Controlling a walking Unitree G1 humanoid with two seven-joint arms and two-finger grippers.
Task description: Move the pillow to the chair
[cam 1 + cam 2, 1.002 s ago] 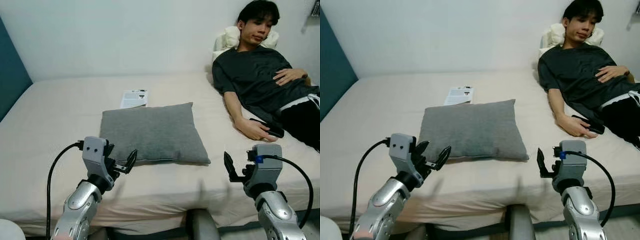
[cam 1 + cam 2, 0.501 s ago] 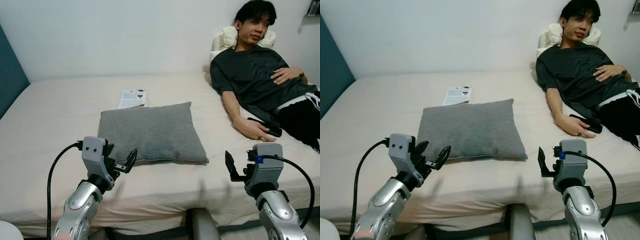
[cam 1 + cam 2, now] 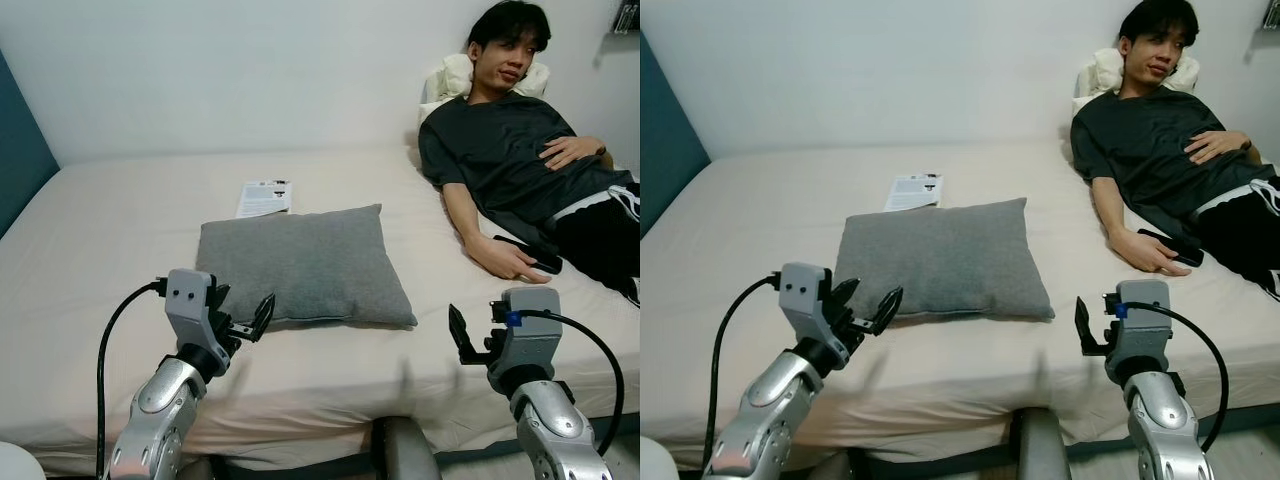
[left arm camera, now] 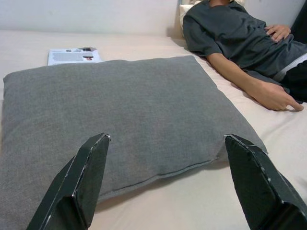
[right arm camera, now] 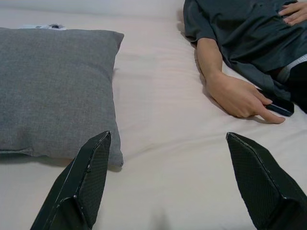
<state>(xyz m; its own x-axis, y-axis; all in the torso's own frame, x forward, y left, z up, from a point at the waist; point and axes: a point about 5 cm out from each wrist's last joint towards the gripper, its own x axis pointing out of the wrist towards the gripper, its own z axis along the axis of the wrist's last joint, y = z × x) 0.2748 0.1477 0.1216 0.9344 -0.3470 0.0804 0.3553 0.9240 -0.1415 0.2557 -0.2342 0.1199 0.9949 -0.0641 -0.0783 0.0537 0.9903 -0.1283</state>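
Grey rectangular fabric pillow (image 3: 305,266) lies flat mid-bed on the beige sheet (image 3: 90,250), near the front edge, w/ a white leaflet (image 3: 265,197) just behind it. Left gripper (image 3: 244,322) raised near pillow's front-left corner, fingers spread wide. Right gripper (image 3: 458,334) raised off pillow's right, also wide open. Right wrist view: person's hand (image 5: 240,99) resting on a dark phone (image 5: 279,106).

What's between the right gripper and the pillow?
Bare bedsheet, as the right wrist view shows: the open right gripper hovers beside the grey pillow, and the person's hand lies off to the other side.
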